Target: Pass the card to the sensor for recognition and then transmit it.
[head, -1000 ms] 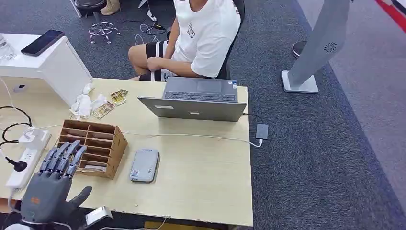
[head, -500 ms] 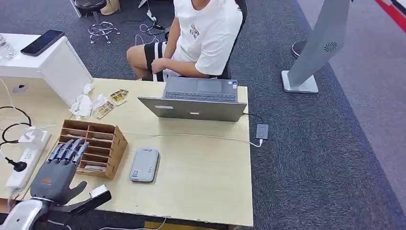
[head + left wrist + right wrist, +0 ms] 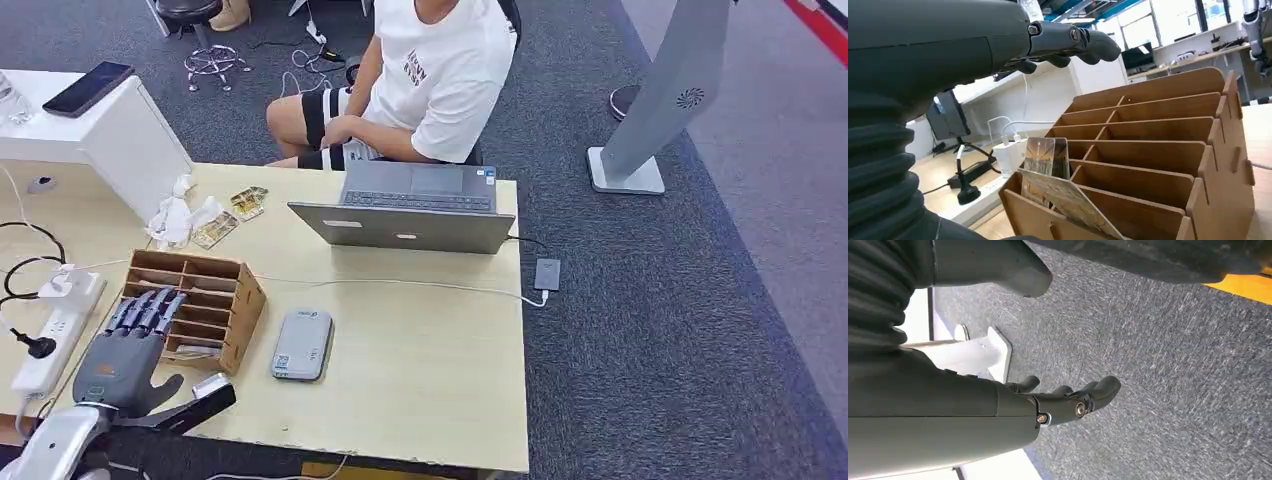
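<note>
Left hand [image 3: 128, 355] hovers by the rack [image 3: 205, 305], fingers spread, empty; right hand [image 3: 1068, 400] hangs over carpet, fingers extended, empty. Best to come down over the near slot and pinch the leaning card [image 3: 1068, 202] by its top edge. Near slot holds cards; other slots look bare; sensor [image 3: 302, 344] lies beside the rack.

Person [image 3: 430, 80] cut off above shoulders, cards [image 3: 1048, 175] partly hidden inside wooden organizer [image 3: 1158, 165]

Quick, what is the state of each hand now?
Left hand: open, holding nothing, fingers spread above the wooden card rack.
Right hand: open, holding nothing, over the grey carpet.
</note>
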You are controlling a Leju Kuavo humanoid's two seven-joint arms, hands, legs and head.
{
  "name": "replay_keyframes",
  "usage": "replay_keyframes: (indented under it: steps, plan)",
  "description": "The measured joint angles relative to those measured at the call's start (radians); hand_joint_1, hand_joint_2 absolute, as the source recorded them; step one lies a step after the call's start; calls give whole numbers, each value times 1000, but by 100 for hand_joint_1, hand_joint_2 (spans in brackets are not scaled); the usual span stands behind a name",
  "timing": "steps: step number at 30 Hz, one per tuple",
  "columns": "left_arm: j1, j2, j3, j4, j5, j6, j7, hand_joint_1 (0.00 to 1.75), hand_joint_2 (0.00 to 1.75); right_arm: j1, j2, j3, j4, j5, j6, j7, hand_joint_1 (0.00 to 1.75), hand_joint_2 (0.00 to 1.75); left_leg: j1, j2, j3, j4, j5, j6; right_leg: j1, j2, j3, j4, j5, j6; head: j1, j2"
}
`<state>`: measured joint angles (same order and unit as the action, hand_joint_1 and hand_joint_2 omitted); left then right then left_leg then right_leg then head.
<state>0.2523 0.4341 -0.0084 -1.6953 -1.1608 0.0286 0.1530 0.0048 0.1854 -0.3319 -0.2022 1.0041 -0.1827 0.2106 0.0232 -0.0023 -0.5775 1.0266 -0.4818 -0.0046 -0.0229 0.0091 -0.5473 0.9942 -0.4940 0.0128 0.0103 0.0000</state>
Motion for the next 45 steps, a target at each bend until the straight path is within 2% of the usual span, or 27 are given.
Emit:
replay_keyframes:
  steps: [31,32,45]
  plan:
    - [11,-8,0,17,11,-21,22,0,175,0,3,0,0,22,5,2,0,175,0,0,0,0,0,0,0,0,0,0,0,0,0,0]
    - [12,-8,0,17,12,-21,22,175,175,0,3,0,0,23,6,2,0,175,0,0,0,0,0,0,0,0,0,0,0,0,0,0]
    - [39,-2,0,16,48,-40,22,175,175,0,3,0,0,27,8,0,0,175,0,0,0,0,0,0,0,0,0,0,0,0,0,0]
